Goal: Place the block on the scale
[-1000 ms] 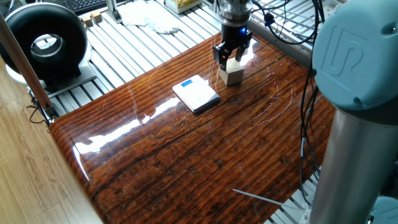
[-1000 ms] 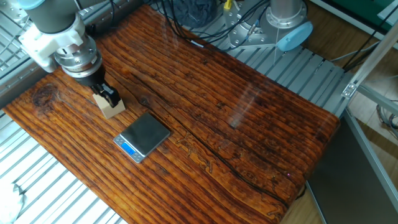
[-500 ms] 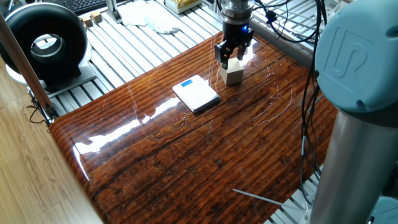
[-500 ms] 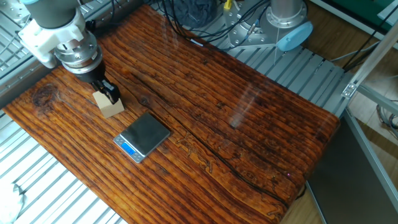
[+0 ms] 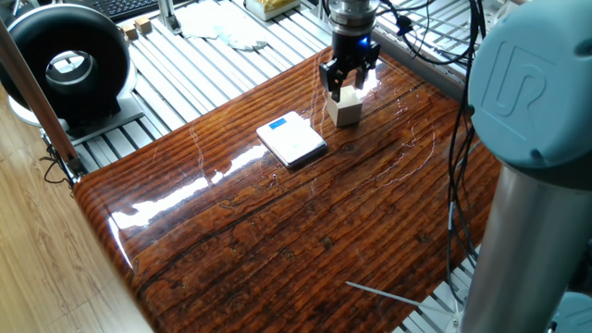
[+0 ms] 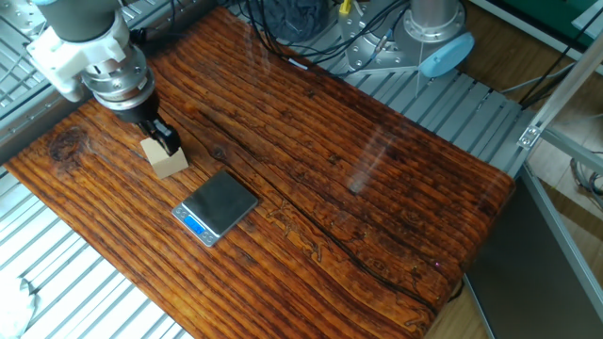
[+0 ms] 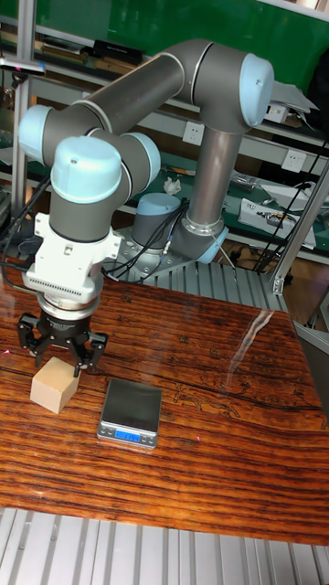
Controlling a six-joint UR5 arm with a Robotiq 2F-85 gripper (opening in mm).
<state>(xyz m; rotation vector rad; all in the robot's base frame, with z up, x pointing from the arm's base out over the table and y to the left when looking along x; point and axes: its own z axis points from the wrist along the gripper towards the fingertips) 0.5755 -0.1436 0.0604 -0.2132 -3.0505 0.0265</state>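
The block (image 5: 346, 111) is a pale wooden cube resting on the glossy wooden table (image 5: 277, 231), near its far edge. My gripper (image 5: 346, 89) hangs just above it, open, with its dark fingers spread wider than the cube and nothing held. The tall fixed view shows the same: gripper (image 7: 58, 353) over the block (image 7: 54, 386). The scale (image 5: 291, 140) is a thin white pad with a blue rectangle and lies a short way beside the block. In the other fixed view the scale (image 6: 217, 206) sits to the lower right of the block (image 6: 168, 163) and gripper (image 6: 158, 143).
A black round device (image 5: 67, 63) stands off the table's left corner, with a white cloth (image 5: 222, 28) behind it. A thin white stick (image 5: 388, 295) lies near the front edge. Cables (image 5: 453, 185) hang along the right side. A second arm's base (image 6: 435, 28) stands beyond the table.
The gripper has barely moved and is still over the block. The block and the scale have stayed where they were.
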